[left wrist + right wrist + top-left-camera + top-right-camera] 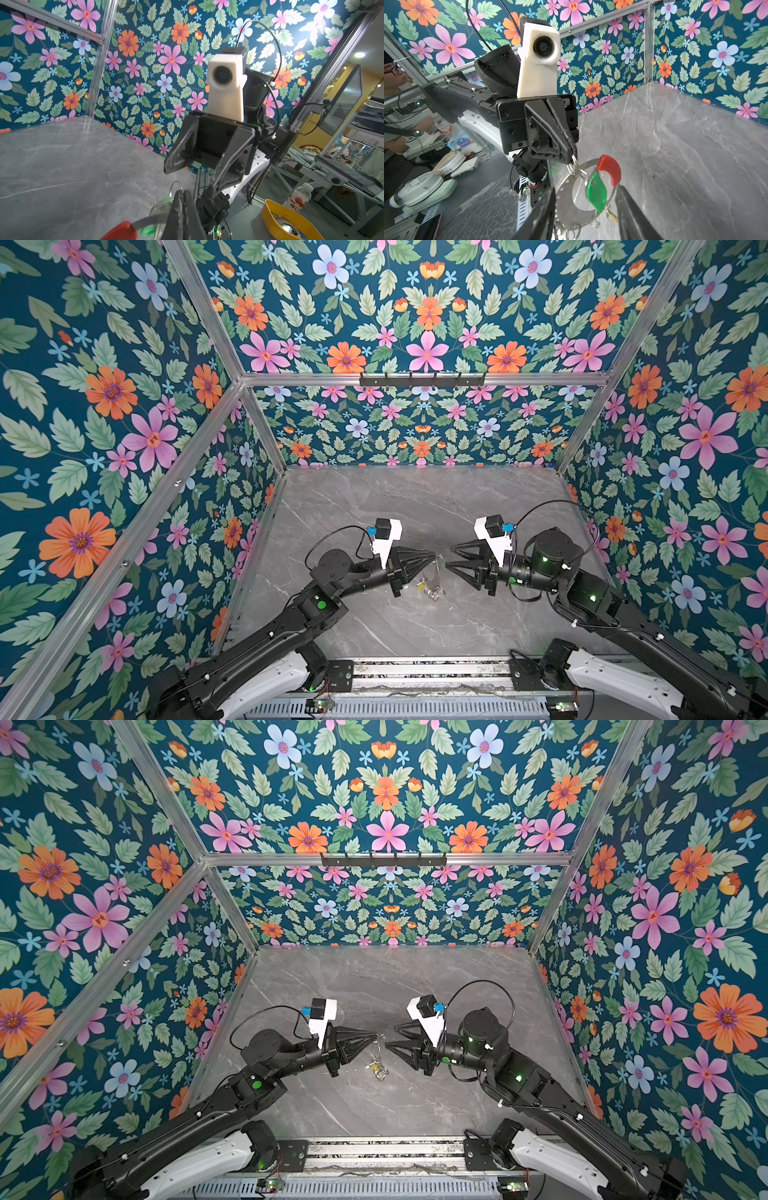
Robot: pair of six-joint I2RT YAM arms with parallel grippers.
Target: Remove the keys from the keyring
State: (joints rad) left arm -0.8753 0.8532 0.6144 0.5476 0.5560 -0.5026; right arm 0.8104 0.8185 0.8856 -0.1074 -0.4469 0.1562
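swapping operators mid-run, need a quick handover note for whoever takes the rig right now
Left gripper: shut, pinching the keyring at its top, so it hangs over the table.
Right gripper: open, jaws either side of the ring, gripping nothing.
Green-tag key and yellow-tag key: both dangling from the ring.
Done: ring held up. Left: take both keys off.

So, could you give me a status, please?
Left gripper shut on keyring. Right gripper open by green key. Yellow key hanging below. Nothing in the way.
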